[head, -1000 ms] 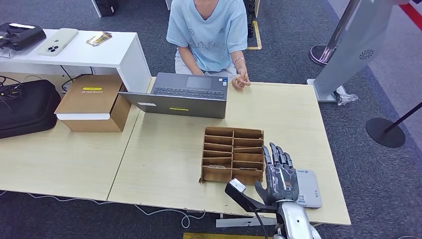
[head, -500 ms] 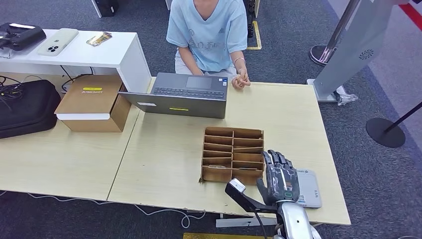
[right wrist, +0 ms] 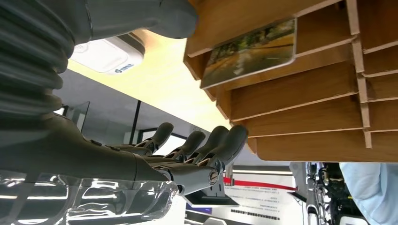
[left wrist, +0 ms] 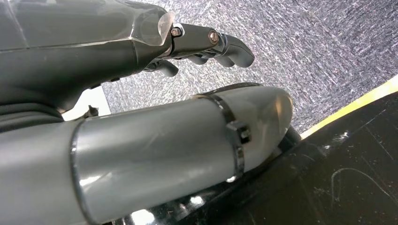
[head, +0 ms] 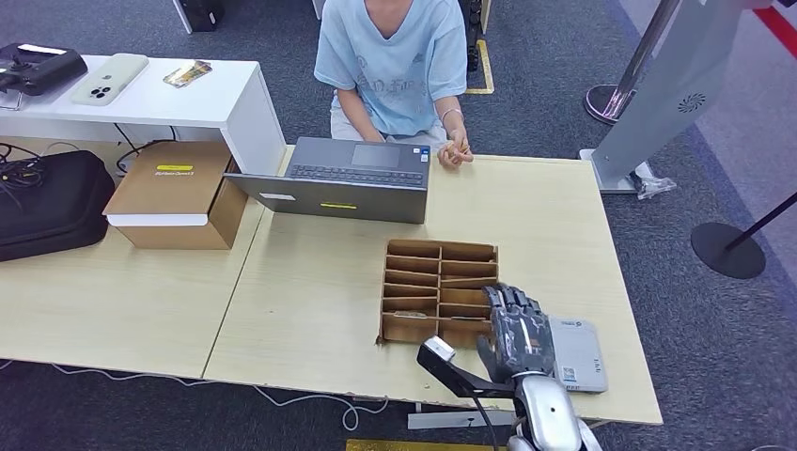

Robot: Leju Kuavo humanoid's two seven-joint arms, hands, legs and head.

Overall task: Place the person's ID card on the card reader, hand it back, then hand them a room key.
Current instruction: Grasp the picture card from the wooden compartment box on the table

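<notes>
My right hand (head: 512, 331) hovers with fingers apart at the near right corner of the brown cardboard divider box (head: 442, 252), holding nothing. In the right wrist view its fingertips (right wrist: 234, 136) reach just past the box's edge (right wrist: 300, 93). A room key card (right wrist: 251, 49) with a landscape picture lies in one compartment. The white card reader (head: 578, 352) lies flat just right of my hand, partly hidden by it. The person's hand (head: 455, 152) rests on the table's far edge; whether it holds a card is too small to tell. My left hand (left wrist: 206, 44) hangs over carpet with nothing in it.
A grey laptop (head: 348, 178) stands open at the far side of the table (head: 310, 301), before the seated person (head: 395, 56). A cardboard carton (head: 174, 193) and a black bag (head: 47, 202) lie to the left. A black camera mount (head: 451, 366) juts from my right wrist.
My right hand has shifted slightly left by the box's near right corner, and its fingers have closed a little. The person has stayed still.
</notes>
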